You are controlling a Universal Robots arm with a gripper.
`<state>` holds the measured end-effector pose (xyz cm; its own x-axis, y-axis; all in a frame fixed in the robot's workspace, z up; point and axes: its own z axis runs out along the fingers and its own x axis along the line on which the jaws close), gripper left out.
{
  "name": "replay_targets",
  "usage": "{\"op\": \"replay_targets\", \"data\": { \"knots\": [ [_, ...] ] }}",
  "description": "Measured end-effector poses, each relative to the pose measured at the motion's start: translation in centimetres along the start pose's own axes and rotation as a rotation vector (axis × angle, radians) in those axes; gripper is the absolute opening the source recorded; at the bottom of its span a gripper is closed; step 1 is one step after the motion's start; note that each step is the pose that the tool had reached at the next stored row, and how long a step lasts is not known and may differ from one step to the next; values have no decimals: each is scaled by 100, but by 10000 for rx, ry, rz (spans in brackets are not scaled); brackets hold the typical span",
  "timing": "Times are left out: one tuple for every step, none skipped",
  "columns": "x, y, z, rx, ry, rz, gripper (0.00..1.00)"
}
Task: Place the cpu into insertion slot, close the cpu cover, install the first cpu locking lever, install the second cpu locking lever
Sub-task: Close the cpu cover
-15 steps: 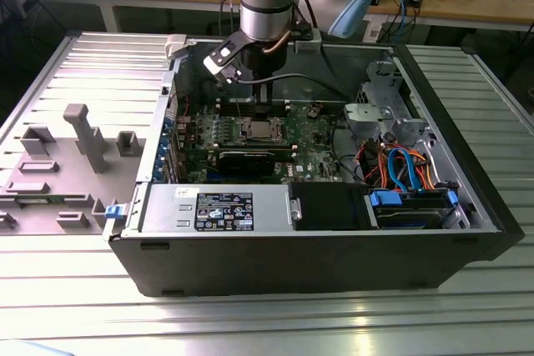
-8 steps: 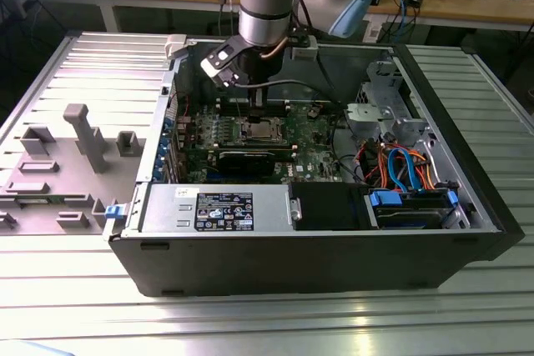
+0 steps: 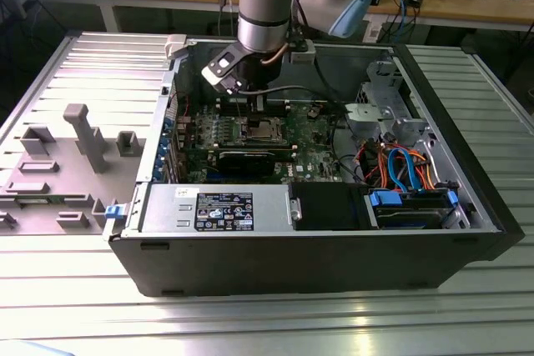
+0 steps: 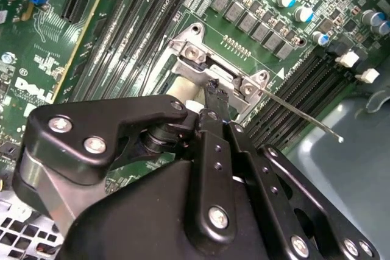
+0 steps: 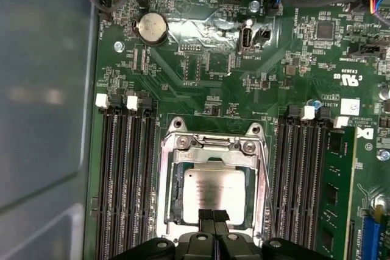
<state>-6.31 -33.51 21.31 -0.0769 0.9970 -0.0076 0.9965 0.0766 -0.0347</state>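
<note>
The cpu (image 5: 213, 192), a small silver-grey square, lies in the insertion slot (image 5: 175, 194) on the green board. The cpu cover (image 5: 210, 149), a silver frame, lies down around it, and the chip shows through its window. My gripper (image 5: 213, 217) is shut with its black fingertips (image 5: 206, 217) together, low over the chip's near edge. In the second wrist view the gripper (image 4: 214, 92) tip sits at the cover's metal plate (image 4: 189, 80). A thin wire locking lever (image 4: 301, 115) stands out sideways from the socket. In the exterior view the gripper (image 3: 248, 97) hangs just over the slot (image 3: 259, 129).
The open computer case (image 3: 317, 248) lies on a ribbed metal table. Black memory slots (image 5: 125, 175) flank the socket on both sides. A coin battery (image 5: 150, 28) sits further along the board. Drive bays and coloured cables (image 3: 400, 164) fill the exterior view's right. A grey fixture (image 3: 83, 135) stands at its left.
</note>
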Motion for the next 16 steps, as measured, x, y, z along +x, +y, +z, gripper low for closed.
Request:
{"op": "replay_targets", "data": {
  "knots": [
    [0, -1, 12, 0, 1, -1, 11],
    [1, -2, 26, -1, 1, -2, 11],
    [1, -3, 36, 0, 1, 0, 11],
    [1, -4, 52, 0, 0, 0, 11],
    [1, -5, 68, 4, -4, -1, 11],
    [0, -5, 72, 6, -7, 0, 11],
    [0, -6, 75, 6, -8, 0, 11],
    [0, -5, 77, 4, -5, 0, 11],
    [0, -5, 78, 3, -4, 1, 11],
    [0, -5, 79, 2, -3, 1, 11],
    [0, -2, 79, 3, -3, 0, 11],
    [-1, 3, 78, 3, -4, 1, 11],
    [-1, 10, 76, 0, -3, -1, 11],
    [-4, 54, 73, 7, 0, 0, 11],
    [-6, 76, 72, 18, 1, -1, 11],
    [-7, 93, 71, 26, 0, -2, 11]
  ]
}}
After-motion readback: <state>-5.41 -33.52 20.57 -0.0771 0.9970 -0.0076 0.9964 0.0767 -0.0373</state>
